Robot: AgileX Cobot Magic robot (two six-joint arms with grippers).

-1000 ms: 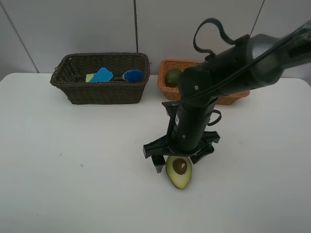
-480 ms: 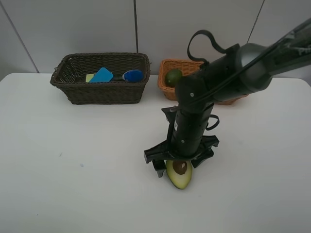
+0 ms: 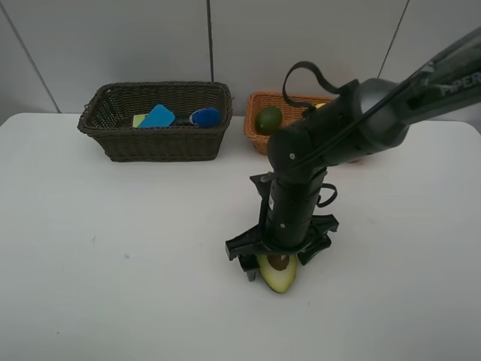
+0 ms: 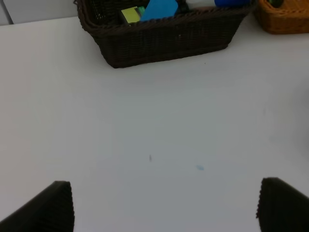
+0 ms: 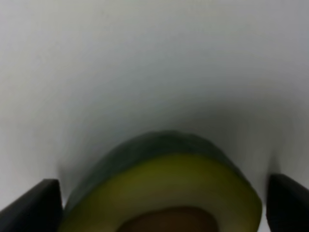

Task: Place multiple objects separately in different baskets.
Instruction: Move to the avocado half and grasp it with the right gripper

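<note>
Low centre of frame, the right gripper stands spread directly over the halved avocado (long axis running toward the lower edge), fingers straddling it

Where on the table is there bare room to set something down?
Bare: the table in front of the dark basket, and right of the right hand. Crowded: around the halved avocado, which that hand straddles.
</note>
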